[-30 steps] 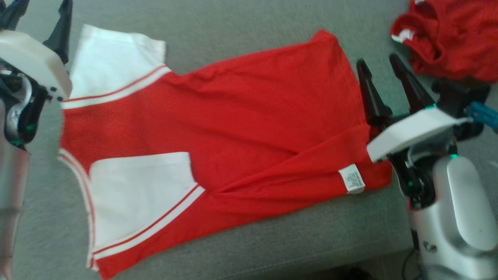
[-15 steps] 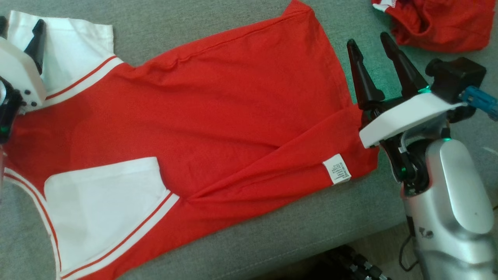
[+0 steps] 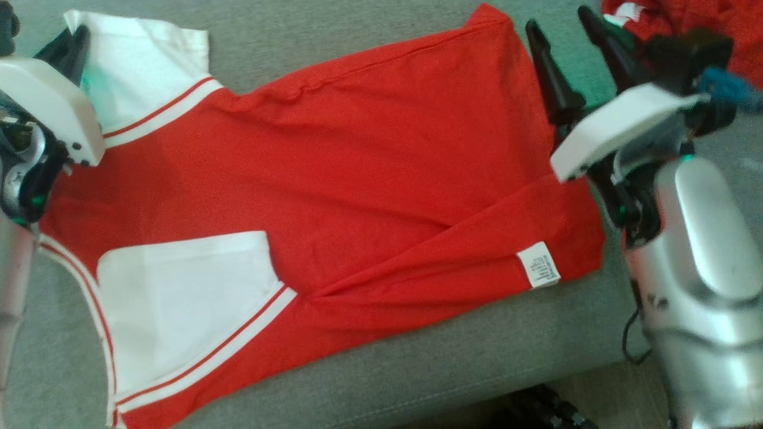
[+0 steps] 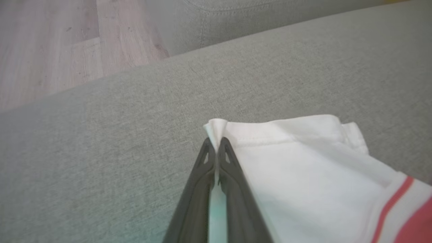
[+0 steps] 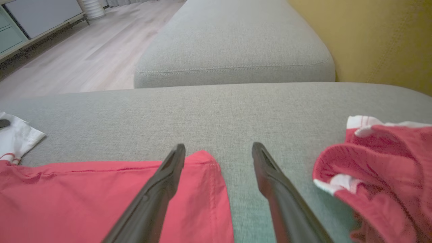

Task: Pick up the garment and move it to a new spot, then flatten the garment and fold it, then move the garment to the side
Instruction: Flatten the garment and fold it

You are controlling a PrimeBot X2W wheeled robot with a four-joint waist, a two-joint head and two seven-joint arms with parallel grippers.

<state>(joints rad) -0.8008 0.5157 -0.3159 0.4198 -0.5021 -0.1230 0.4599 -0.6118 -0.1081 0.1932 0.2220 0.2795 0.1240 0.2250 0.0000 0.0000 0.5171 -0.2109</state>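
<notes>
The garment (image 3: 357,149) is a red shirt with white sleeves, lying flat across the grey sofa cushion (image 3: 417,369), its white label (image 3: 538,265) near the front hem. My left gripper (image 3: 71,44) is at the far white sleeve. In the left wrist view the left gripper (image 4: 216,143) is shut on the corner of that sleeve (image 4: 303,162), with a fold of cloth pinched between the fingertips. My right gripper (image 3: 557,21) is open at the far hem corner. In the right wrist view the right gripper (image 5: 218,146) straddles the red hem corner (image 5: 202,162), and nothing is held.
A second, crumpled red and white garment (image 3: 703,24) lies just right of my right gripper, also crumpled garment (image 5: 378,168). Another grey cushion (image 5: 233,44) lies beyond, a yellow sofa part at its right. Wooden floor (image 4: 50,44) lies past the cushion's edge.
My left gripper has shut on the white sleeve corner. The head camera has shifted. My right gripper, still open, sits nearer the shirt's far hem corner.
</notes>
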